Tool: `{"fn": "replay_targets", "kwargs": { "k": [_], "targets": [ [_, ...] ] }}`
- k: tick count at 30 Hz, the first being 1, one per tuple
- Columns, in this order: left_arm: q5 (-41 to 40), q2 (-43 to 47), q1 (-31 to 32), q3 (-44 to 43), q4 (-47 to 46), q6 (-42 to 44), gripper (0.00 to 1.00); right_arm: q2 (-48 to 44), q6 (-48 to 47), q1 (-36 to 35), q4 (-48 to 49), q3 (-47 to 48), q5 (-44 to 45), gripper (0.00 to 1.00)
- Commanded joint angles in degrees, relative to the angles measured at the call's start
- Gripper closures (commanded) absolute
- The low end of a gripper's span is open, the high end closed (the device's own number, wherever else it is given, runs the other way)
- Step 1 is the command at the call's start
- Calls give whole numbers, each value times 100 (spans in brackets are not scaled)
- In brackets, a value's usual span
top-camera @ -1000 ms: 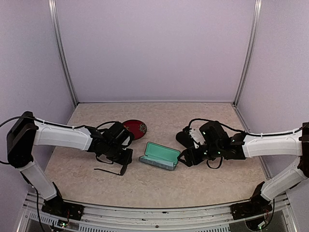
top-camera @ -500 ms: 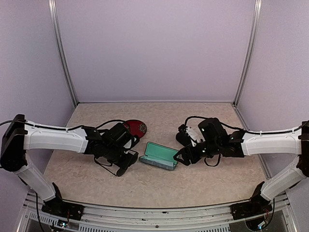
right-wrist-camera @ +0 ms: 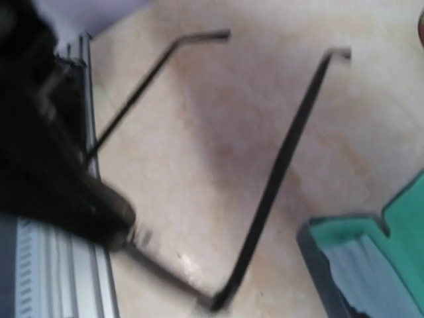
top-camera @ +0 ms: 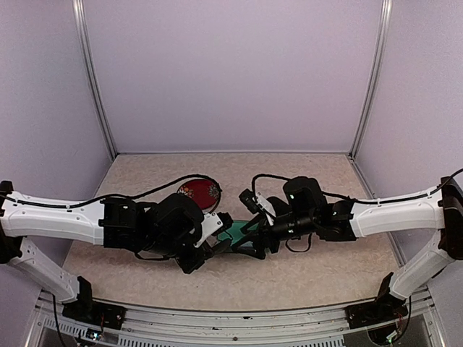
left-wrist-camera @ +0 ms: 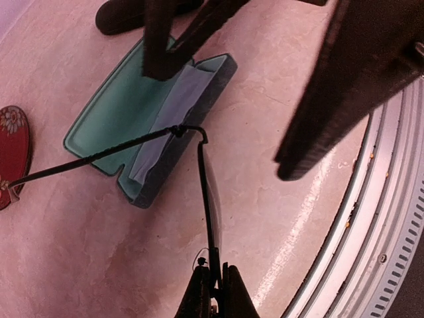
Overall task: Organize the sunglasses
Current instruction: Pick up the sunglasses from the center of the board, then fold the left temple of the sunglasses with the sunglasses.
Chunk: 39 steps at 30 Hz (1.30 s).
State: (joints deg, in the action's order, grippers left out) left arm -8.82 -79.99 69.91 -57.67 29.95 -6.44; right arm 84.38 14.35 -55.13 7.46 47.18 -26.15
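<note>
My left gripper (left-wrist-camera: 215,286) is shut on the thin black-framed sunglasses (left-wrist-camera: 207,192), pinching the front frame edge-on above the table. One temple arm (left-wrist-camera: 93,158) reaches out over the open blue-grey case (left-wrist-camera: 116,109) with its teal lining. In the top view the left gripper (top-camera: 197,253) and right gripper (top-camera: 251,235) meet at the case (top-camera: 237,235), which they mostly hide. The right gripper's fingers (left-wrist-camera: 159,46) stand wide apart over the case, holding nothing. The right wrist view is blurred and shows both temples (right-wrist-camera: 278,172) and a corner of the case (right-wrist-camera: 377,265). The reddish-brown pair is out of view.
A red oval piece with a flower pattern (top-camera: 200,192) lies behind the left gripper. A dark shape (left-wrist-camera: 132,13) lies beyond the case. The metal rail of the table's near edge (left-wrist-camera: 391,218) runs close to the left gripper. Purple walls close in the table.
Both arms have moved in toward the middle. The left gripper closed on the sunglasses and carried them right to the case. The right gripper moved left over the case and opened wider.
</note>
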Motion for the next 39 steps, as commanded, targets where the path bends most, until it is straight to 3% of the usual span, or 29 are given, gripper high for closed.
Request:
{"fn": "replay_targets", "kwargs": {
  "k": [1, 12, 22, 30, 36, 39],
  "targets": [
    [-235, 241, 277, 92, -477, 527, 100, -275, 193, -24, 700, -126, -209, 16],
    [213, 388, 346, 63, -830, 897, 100, -405, -465, -396, 420, -66, -504, 15],
    [497, 301, 343, 22, -813, 977, 100, -348, -901, -707, 40, 110, -172, 19],
    [1044, 131, 318, -57, -732, 1124, 100, -441, -1108, -831, 119, -31, -60, 36],
    [1315, 143, 257, -38, -734, 1162, 100, -567, -1153, -837, 148, -225, -172, 55],
    [1367, 188, 220, -10, -764, 1172, 100, -606, -1150, -832, 159, -321, -196, 53]
  ]
}}
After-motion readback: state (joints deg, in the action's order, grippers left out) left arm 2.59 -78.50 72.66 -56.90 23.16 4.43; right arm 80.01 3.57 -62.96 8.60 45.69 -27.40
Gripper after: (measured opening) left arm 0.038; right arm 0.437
